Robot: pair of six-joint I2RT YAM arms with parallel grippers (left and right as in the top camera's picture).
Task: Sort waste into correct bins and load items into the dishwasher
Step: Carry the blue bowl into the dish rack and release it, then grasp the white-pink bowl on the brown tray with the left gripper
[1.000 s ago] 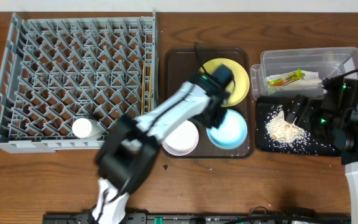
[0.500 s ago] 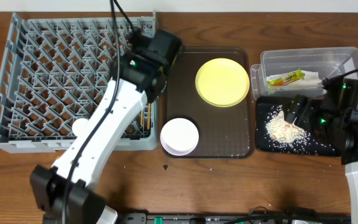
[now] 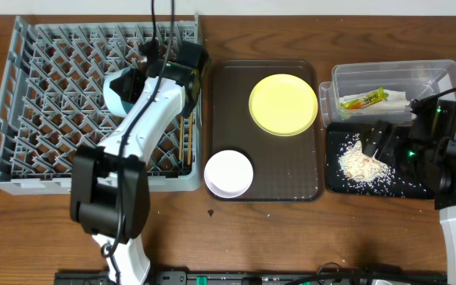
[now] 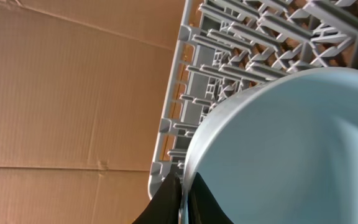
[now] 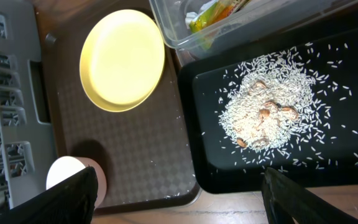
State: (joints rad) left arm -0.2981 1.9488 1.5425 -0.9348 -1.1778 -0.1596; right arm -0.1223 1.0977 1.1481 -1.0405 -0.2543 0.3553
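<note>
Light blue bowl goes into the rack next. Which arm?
Left. Its hand pinches the rim of the light blue bowl directly over the grey rack. The right hand hangs open and empty above the black tray, on the far side.

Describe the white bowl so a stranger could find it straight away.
Right of the grey rack lies a brown tray. The white bowl sits in its near-left corner. It is white and smaller, unlike the yellow plate farther back.
</note>
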